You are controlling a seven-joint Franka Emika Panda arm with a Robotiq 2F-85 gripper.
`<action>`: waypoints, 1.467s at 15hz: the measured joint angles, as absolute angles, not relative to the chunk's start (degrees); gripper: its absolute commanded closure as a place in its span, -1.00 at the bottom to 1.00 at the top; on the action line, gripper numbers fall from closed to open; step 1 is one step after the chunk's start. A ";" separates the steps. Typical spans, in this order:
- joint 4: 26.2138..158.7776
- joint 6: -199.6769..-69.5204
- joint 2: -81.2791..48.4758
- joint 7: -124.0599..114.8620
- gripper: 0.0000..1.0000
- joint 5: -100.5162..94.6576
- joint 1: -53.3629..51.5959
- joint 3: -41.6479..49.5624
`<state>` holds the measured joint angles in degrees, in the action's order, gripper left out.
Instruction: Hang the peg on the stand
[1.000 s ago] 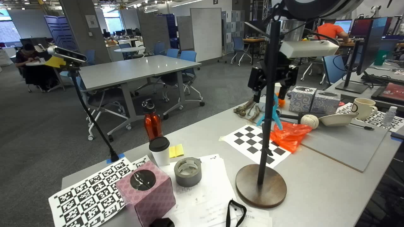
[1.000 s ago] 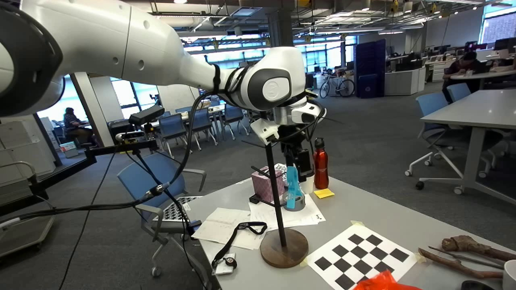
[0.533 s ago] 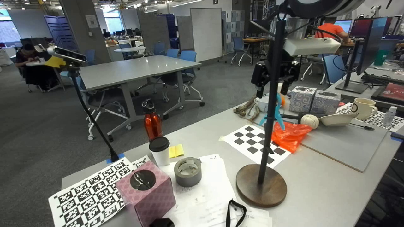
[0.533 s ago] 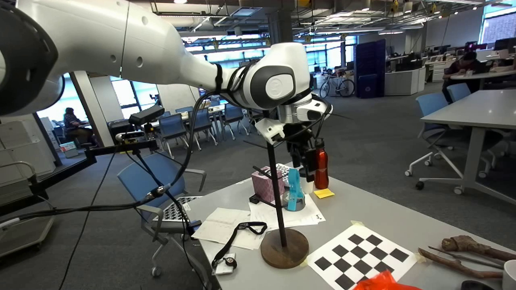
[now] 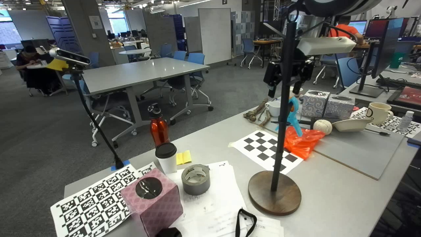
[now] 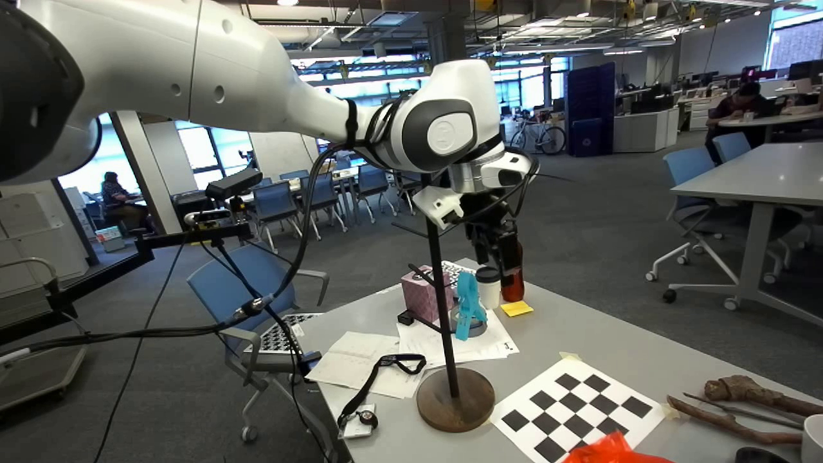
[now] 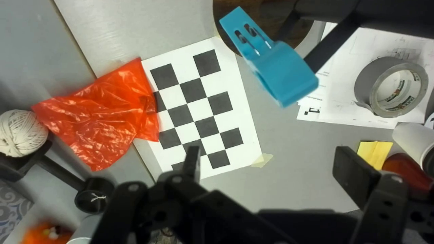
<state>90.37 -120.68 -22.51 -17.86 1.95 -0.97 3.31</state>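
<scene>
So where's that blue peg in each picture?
In an exterior view: peg right of centre, mid-height, mostly right of the stand's pole.
In an exterior view: peg just right of centre, below mid-height, right of the stand's pole.
In the wrist view: peg in the upper half, right of centre.
Landmark in all three: the checkerboard sheet.
</scene>
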 measured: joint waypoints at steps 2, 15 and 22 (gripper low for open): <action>90.37 -120.82 -22.51 -17.65 -1.00 1.88 -0.95 3.37; 90.38 -123.27 -23.06 -9.71 -1.00 1.54 -0.24 3.49; 90.41 -127.28 -23.99 -6.15 -1.00 1.54 0.78 3.49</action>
